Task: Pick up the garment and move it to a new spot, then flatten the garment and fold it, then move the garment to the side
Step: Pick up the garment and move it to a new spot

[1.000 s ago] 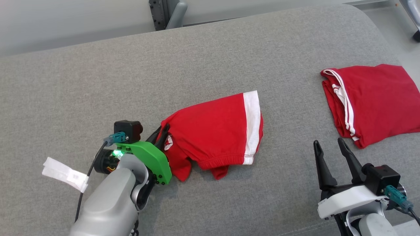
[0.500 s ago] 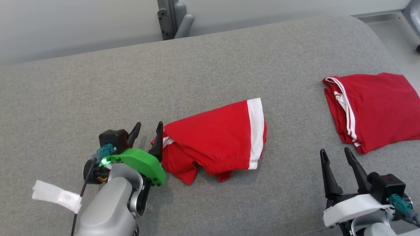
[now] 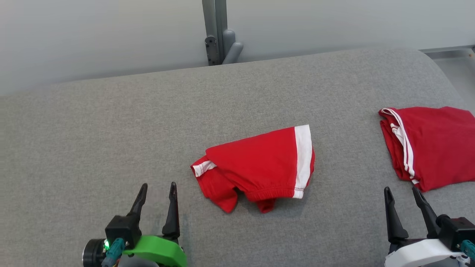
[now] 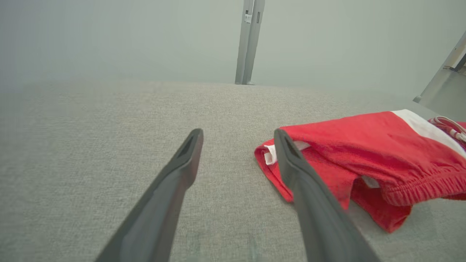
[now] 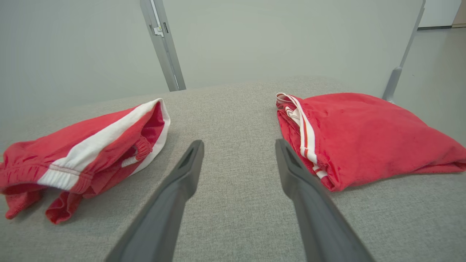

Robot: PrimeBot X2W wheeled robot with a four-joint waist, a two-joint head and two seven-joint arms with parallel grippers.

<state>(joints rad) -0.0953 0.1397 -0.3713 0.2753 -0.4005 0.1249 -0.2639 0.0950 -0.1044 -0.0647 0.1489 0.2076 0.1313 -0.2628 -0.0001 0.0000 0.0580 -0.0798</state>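
1. Garment first: the red shorts (image 3: 259, 163), with a white band down 1 side, lay folded and slightly rumpled mid-way across the grey cushion (image 3: 111, 129), elastic waistband toward the robot.
2. The left gripper (image 3: 158, 184) showed at the near left, its 2 dark fingers (image 4: 296, 171) spread wide with nothing between them.
3. It was clear of the shorts, with bare cushion between its tips and their nearest corner.
4. The right gripper (image 3: 401, 189) showed at the near right, jaws apart and just as empty.
5. A second red garment (image 3: 434, 144), edged with thin white stripes, lay folded at the far right, well apart from the shorts.
6. In the right wrist view, the fingers pointed at the bare strip between the 2 bundles.
7. A grey post (image 3: 215, 33) stood behind the cushion.
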